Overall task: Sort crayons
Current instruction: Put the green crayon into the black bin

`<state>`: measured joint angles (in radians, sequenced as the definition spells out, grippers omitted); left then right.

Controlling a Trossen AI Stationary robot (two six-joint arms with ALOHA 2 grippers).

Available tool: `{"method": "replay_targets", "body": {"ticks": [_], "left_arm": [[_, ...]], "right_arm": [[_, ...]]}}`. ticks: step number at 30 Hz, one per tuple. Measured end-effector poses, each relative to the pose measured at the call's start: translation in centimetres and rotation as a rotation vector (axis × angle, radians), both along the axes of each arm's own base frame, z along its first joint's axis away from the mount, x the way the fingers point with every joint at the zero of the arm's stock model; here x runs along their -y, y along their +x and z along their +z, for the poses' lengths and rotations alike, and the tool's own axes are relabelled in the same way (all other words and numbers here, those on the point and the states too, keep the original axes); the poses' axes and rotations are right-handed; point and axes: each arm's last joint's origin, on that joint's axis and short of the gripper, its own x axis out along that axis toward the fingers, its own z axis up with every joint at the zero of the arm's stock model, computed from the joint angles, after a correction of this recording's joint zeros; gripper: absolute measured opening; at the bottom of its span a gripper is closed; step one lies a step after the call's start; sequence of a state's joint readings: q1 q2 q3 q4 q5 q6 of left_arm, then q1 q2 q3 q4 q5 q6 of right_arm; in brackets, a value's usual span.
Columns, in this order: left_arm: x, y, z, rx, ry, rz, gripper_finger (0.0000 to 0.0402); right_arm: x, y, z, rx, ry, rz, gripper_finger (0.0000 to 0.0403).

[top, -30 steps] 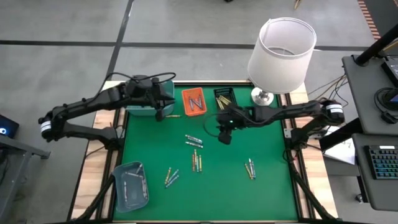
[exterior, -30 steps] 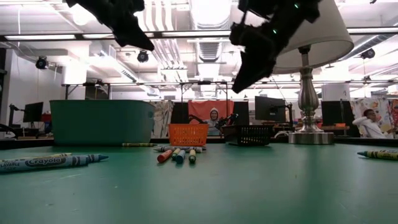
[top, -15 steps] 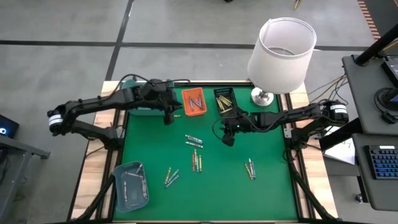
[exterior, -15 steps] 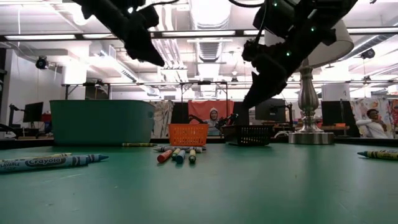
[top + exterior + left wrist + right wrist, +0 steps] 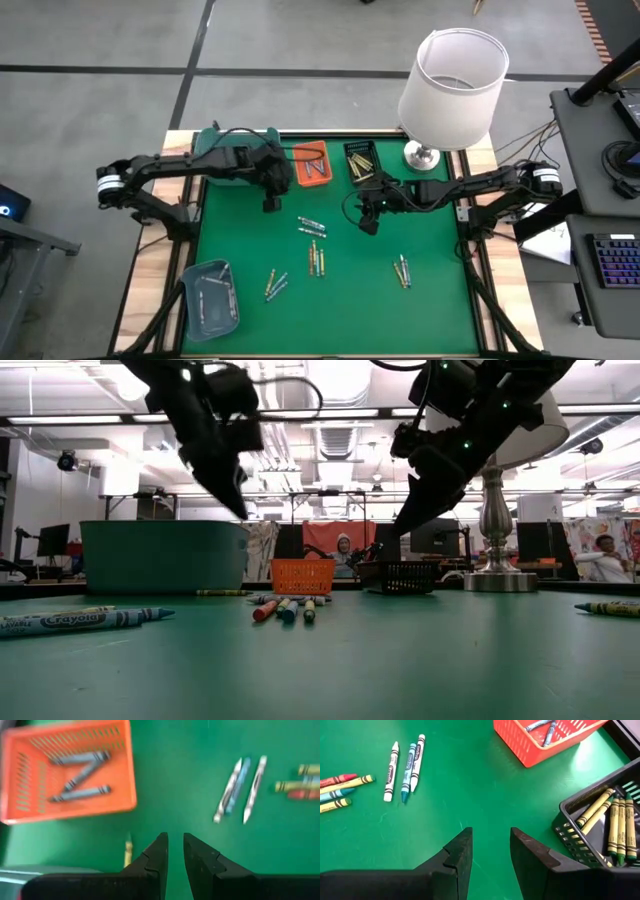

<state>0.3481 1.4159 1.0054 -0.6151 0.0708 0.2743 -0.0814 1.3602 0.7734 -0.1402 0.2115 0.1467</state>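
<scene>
Hovering empty above the mat point(image 5: 440, 300), the left gripper point(image 5: 268, 203) kept a narrow gap and the right gripper point(image 5: 367, 226) a wider one; loose crayons point(image 5: 311, 226) lay between them, toward six o'clock.

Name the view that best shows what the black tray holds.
The right wrist view: the black tray lies close, yellow-green crayons plain inside. The high view shows it tiny; the low view shows only its mesh side.
</scene>
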Motion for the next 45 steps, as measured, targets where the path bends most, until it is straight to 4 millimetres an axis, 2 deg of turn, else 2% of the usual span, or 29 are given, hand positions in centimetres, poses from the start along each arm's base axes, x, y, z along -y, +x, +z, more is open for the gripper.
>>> {"method": "replay_targets", "body": {"ticks": [12,18,31,45], "left_arm": [[-0.7,1.6,-4.7,-0.196,-0.020,-0.021,0.0043],[-1.0,2.1,-6.1,-0.258,0.019,0.006,0.0043],[-0.9,1.8,-5.9,-0.272,-0.001,0.009,0.0043],[-1.1,2.2,-3.8,-0.275,-0.003,0.007,0.0043]], "right_arm": [[0.0,0.0,0.0,-0.001,-0.004,0.004,0.0118],[0.0,0.0,0.0,0.000,-0.002,0.002,0.0118],[0.0,0.0,0.0,0.004,-0.001,0.000,0.0118],[0.0,0.1,0.1,0.016,0.009,-0.012,0.0118]]}}
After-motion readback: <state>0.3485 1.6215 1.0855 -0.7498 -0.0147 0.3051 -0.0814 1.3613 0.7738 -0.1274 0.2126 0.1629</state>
